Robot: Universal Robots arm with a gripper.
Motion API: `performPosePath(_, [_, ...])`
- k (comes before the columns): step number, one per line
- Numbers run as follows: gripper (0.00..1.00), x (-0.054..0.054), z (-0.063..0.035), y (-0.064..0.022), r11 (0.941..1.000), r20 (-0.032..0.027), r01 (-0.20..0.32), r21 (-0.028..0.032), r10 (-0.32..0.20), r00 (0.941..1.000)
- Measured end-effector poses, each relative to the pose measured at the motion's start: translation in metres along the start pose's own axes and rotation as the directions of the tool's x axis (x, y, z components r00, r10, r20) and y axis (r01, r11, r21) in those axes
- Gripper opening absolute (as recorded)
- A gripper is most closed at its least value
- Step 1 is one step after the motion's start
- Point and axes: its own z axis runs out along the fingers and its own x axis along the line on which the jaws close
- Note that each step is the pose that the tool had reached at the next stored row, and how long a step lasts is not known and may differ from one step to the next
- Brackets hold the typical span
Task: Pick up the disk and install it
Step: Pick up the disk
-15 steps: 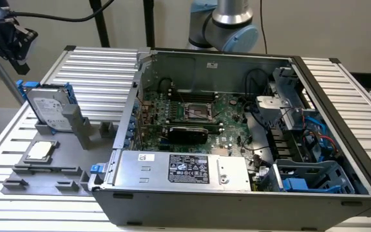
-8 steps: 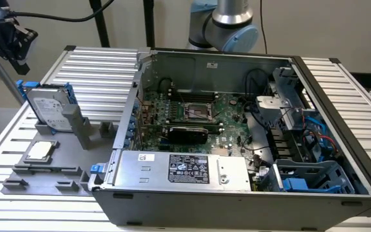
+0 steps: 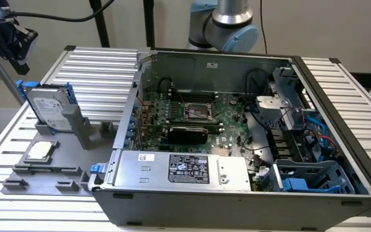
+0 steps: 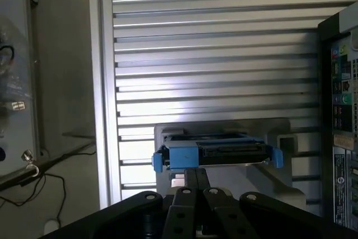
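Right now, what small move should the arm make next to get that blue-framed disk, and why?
Probably lower the gripper toward the disk. The disk stands upright in its grey holder, outside the computer case, with nothing gripping it. In the wrist view the gripper hangs above the disk's blue-framed top edge, with a gap between them.

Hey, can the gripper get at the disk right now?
Probably yes: the disk stands upright in its grey holder, top edge exposed, with nothing between it and the gripper above.
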Motion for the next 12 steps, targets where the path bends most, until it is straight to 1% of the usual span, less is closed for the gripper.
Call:
performPosePath(3, [0.0,-0.003,0.0,0.0002,0.9999,-0.0008,0.016,0.0,-0.016,0.9999])
performPosePath(6, [0.0,-0.0034,0.0004,0.0002,0.998,-0.0031,0.063,-0.0001,-0.063,0.998])
performPosePath(9, [0.0,-0.0035,0.0013,0.0002,0.9932,-0.0059,0.116,-0.0002,-0.116,0.9932])
performPosePath(12, [0.0,-0.0035,0.0023,0.0001,0.9853,-0.0084,0.171,-0.0007,-0.171,0.9853])
